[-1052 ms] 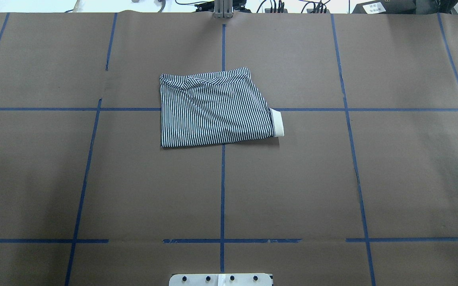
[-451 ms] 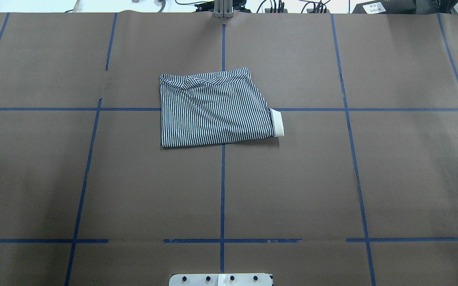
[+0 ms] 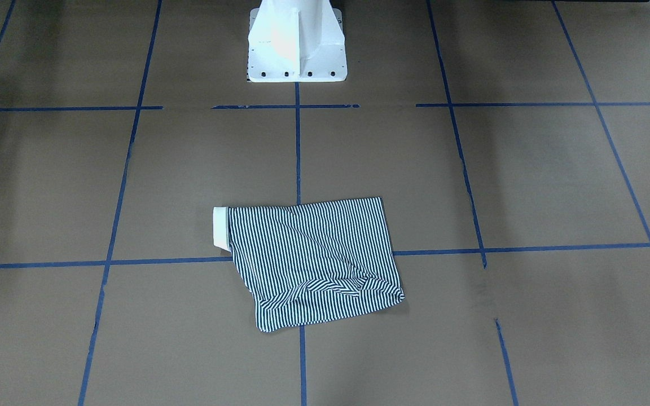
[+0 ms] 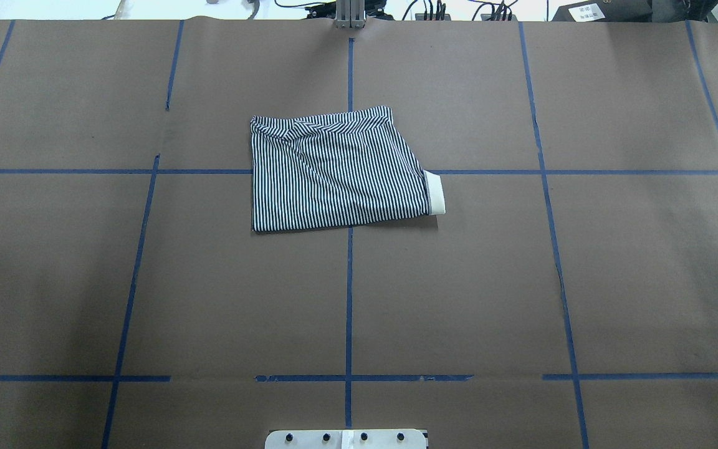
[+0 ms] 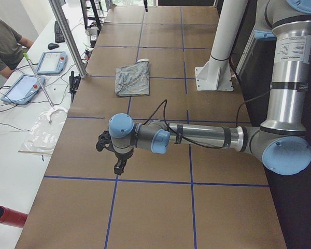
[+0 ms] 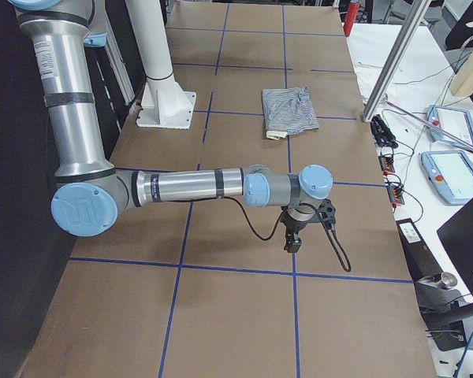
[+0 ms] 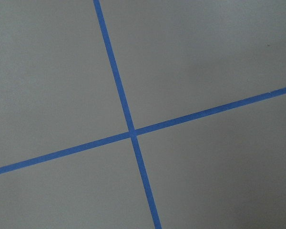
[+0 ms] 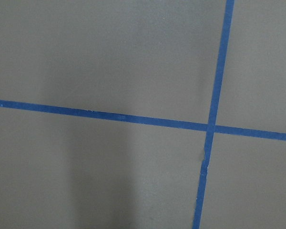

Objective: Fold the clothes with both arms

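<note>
The striped navy-and-white clothes (image 4: 334, 174) lie folded into a rough rectangle on the brown table, just beyond its centre, with a cream band (image 4: 435, 194) sticking out at the right edge. The front-facing view shows the same bundle (image 3: 308, 259) lying flat and untouched. Both arms are far from it at the table's two ends. The left gripper (image 5: 119, 167) hangs well above the paper in the exterior left view, and the right gripper (image 6: 290, 244) does the same in the exterior right view. Both are open. The wrist views show only brown paper and blue tape.
The white pedestal base (image 3: 295, 51) stands at the robot's side of the table. Blue tape lines (image 4: 348, 299) mark a grid. Along the far side, a white bench holds teach pendants (image 5: 51, 62), cables and a red cylinder (image 5: 8, 215), and a person (image 5: 2, 44) sits there.
</note>
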### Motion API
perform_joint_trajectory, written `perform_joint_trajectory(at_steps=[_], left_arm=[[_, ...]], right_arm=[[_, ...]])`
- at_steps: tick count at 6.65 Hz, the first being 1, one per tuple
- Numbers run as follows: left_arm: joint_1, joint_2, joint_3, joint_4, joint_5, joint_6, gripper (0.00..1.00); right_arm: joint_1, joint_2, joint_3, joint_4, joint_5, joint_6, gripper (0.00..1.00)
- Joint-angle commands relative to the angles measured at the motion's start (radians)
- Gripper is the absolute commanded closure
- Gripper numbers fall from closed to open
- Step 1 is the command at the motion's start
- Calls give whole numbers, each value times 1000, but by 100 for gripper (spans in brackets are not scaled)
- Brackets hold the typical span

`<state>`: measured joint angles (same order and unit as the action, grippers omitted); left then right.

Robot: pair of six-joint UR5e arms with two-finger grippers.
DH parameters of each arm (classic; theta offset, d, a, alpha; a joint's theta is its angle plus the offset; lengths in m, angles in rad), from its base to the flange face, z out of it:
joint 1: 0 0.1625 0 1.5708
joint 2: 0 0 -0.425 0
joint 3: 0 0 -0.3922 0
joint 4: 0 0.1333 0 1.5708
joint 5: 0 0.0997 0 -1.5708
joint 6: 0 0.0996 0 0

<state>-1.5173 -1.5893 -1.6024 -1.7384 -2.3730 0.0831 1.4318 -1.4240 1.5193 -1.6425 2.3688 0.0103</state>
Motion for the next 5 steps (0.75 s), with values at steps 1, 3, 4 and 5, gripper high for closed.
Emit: perform_joint_trajectory(at_steps=[1, 3, 4, 5], left_arm=[[0, 0, -1, 0, 0, 0, 0], [5, 0, -2, 0, -5, 0, 0], [6, 0, -7, 0, -5, 0, 0], [8, 0, -10, 2, -2, 0, 0]], right_arm=[[1, -1, 1, 0, -3, -1, 0], [4, -32, 24, 1, 1, -1, 0], [5, -47, 47, 1, 0, 0, 0], [5, -50, 80, 1, -11, 23, 0]])
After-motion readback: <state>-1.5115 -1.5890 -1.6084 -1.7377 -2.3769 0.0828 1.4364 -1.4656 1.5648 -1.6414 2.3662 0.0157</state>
